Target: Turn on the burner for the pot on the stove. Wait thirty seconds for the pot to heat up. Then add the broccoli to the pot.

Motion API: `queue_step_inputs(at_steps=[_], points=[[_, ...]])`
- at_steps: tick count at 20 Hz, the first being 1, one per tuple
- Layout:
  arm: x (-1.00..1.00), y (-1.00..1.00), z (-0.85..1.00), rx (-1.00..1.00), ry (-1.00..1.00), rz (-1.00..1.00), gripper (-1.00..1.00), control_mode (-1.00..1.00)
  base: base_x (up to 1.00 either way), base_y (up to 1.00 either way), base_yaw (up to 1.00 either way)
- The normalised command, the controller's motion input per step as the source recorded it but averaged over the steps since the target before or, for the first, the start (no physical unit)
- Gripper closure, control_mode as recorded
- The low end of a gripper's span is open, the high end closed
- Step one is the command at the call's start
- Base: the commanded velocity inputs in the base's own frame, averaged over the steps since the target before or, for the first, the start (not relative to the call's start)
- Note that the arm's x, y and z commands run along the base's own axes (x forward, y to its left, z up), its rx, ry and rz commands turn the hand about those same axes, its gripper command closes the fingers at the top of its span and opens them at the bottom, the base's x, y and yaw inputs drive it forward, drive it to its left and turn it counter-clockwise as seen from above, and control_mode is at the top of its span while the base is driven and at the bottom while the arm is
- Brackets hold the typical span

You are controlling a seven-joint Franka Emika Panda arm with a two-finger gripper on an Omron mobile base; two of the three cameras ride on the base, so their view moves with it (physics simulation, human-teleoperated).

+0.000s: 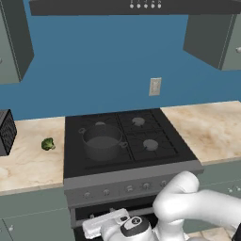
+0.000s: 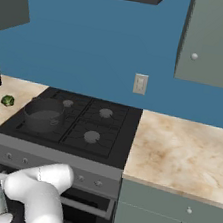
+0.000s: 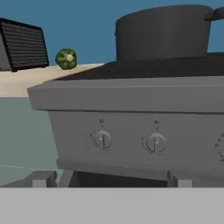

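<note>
Blue wall backs a marble bench [image 1: 28,162] where the broccoli [image 1: 48,144] lies left of the stove [image 1: 127,167], apart from it. On the stove's front-left grate sits the pot [image 1: 102,141]. Low before the stove's two leftmost knobs [image 3: 103,140], which lie straight ahead below the pot, the claw's opening I cannot tell.

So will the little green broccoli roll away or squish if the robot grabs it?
The broccoli looks round and bumpy, so a push might make it wobble or roll on the flat counter. It is far smaller than the pot, so it is probably light. Whether it squishes can't be told.
</note>
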Motion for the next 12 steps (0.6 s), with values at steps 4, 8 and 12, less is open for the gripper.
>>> queue_step_inputs(at_steps=[4, 8, 12], points=[[0.00, 0.19, 0.00, 0.00, -0.22, -0.11, -1.00, -1.00, 0.00, 0.00, 0.00], [0.00, 0.28, 0.00, 0.00, -0.17, -0.10, -1.00, -1.00, 0.00, 0.00, 0.00], [0.00, 0.44, -0.09, 0.00, -0.10, -0.07, -1.00, -1.00, 0.00, 0.00, 0.00]])
